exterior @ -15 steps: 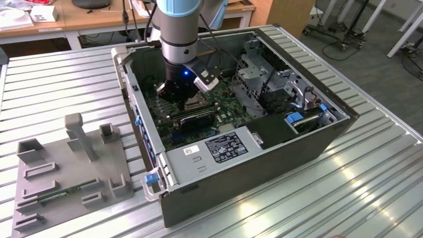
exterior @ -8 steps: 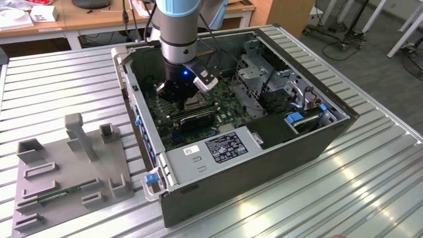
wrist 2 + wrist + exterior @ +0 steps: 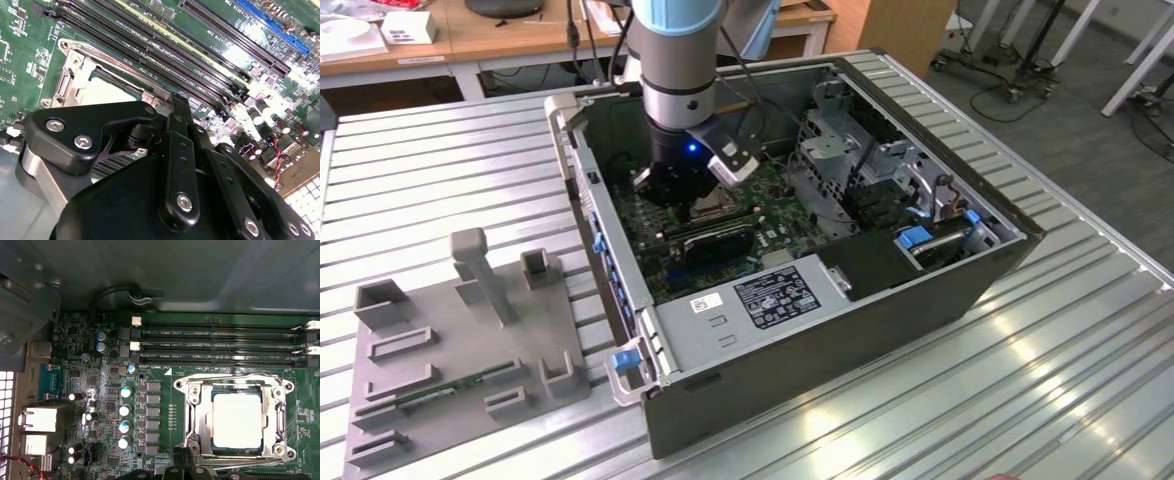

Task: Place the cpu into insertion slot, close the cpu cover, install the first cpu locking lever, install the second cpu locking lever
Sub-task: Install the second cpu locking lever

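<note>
Pincer hovers over cpu seated in insertion slot.

Open computer case on slatted metal worktop; grey fixture tray at exterior view's left; memory slots beside capacitors.

— Which colours are seen on the board?
— A green printed circuit board is shown, crossed by long narrow black memory slots with white end clips. A flat square silvery-tan metal chip is framed by a thin silver metal square cover.
— And elsewhere?
— A matte black metal gripper is seen, and a ridged silver-grey metal table is striped with bright reflections.
</note>
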{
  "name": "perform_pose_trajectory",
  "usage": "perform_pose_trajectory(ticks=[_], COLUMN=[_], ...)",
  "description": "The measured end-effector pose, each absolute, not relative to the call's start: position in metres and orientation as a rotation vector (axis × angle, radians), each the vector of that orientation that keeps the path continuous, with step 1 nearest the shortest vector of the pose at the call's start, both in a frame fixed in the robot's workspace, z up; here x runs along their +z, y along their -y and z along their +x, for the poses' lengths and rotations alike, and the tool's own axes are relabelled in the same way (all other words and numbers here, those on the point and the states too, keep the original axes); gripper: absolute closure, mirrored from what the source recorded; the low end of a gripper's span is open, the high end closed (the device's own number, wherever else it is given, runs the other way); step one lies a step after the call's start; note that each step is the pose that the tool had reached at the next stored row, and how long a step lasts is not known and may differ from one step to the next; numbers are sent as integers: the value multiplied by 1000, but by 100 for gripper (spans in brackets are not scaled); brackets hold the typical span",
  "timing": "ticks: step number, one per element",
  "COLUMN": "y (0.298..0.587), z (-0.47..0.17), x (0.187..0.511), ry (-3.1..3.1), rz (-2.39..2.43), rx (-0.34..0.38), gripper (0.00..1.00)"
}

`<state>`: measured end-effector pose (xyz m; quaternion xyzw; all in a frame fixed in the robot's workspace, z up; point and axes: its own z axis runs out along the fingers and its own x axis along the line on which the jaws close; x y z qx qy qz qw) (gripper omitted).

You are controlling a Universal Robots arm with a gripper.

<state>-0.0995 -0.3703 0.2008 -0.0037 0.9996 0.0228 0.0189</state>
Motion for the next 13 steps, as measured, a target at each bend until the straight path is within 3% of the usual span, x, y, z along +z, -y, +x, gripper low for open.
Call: perform_pose_trajectory(ticks=[13], y=[370], z=[-100], x=[200], ry=[-3103], rz=[-12], rx=[71], gripper=[89])
